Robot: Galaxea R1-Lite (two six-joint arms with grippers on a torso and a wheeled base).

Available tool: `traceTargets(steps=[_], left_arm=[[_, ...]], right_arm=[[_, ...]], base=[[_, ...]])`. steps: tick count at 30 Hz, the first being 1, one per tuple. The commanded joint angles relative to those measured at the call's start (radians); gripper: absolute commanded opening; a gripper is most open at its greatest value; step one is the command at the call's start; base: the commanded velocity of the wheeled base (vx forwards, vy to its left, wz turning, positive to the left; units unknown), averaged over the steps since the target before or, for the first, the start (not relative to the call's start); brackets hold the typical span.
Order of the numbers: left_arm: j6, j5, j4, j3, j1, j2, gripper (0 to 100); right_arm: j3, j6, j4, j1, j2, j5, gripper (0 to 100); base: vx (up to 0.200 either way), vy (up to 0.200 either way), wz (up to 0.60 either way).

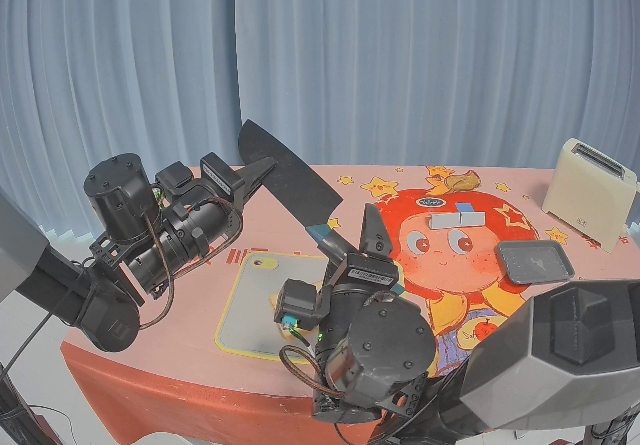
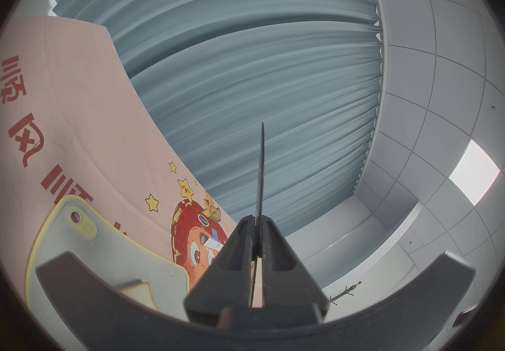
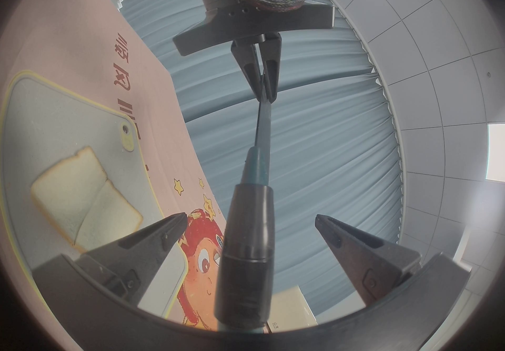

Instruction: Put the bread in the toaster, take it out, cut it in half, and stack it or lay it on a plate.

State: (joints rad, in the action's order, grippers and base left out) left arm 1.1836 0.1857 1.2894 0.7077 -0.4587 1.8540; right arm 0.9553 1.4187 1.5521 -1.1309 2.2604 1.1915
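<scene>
A black knife (image 1: 288, 174) hangs in the air over the table's left half. My left gripper (image 1: 265, 167) is shut on its blade (image 2: 260, 168), and shows farther off in the right wrist view as the left gripper (image 3: 263, 90). The knife's handle (image 3: 247, 247) lies between the spread fingers of my open right gripper (image 1: 350, 241), which do not touch it. Bread (image 3: 87, 198), split into two pieces side by side, lies on the grey cutting board (image 1: 247, 319). In the head view the bread (image 1: 274, 300) is mostly hidden behind my right wrist.
A cream toaster (image 1: 591, 190) stands at the table's far right edge. A grey plate (image 1: 535, 261) lies in front of it, nearer the middle. Two small white blocks (image 1: 457, 219) sit on the cartoon tablecloth (image 1: 453, 266). A blue curtain hangs behind the table.
</scene>
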Motion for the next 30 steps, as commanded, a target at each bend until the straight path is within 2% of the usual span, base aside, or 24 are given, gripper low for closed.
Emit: traceTargets(steps=[1, 6, 8, 10, 11, 30], left_arm=[[0.001, 0.0, 0.001, 0.0, -0.001, 0.001, 0], [-0.001, 0.0, 0.001, 0.001, -0.001, -0.001, 0], [0.001, 0.001, 0.001, 0.001, -0.001, 0.001, 0], [0.001, 0.001, 0.001, 0.001, -0.001, -0.001, 0], [0.001, 0.001, 0.001, 0.001, -0.001, -0.001, 0], [0.002, 0.011, -0.001, -0.008, -0.001, -0.03, 0]], right_arm=[[0.008, 0.002, 0.011, 0.005, 0.008, -0.004, 100], [0.031, 0.0, 0.011, 0.013, 0.016, -0.009, 100], [0.057, 0.005, 0.011, 0.025, 0.019, -0.033, 100], [0.057, 0.012, 0.011, 0.026, 0.019, -0.039, 100], [0.054, 0.023, 0.011, 0.026, 0.019, -0.041, 0], [0.059, 0.028, 0.013, 0.014, 0.016, -0.032, 0]], base=[[0.0, 0.0, 0.0], [0.0, 0.0, 0.0], [0.0, 0.0, 0.0], [0.0, 0.0, 0.0], [0.0, 0.0, 0.0], [0.0, 0.0, 0.0]])
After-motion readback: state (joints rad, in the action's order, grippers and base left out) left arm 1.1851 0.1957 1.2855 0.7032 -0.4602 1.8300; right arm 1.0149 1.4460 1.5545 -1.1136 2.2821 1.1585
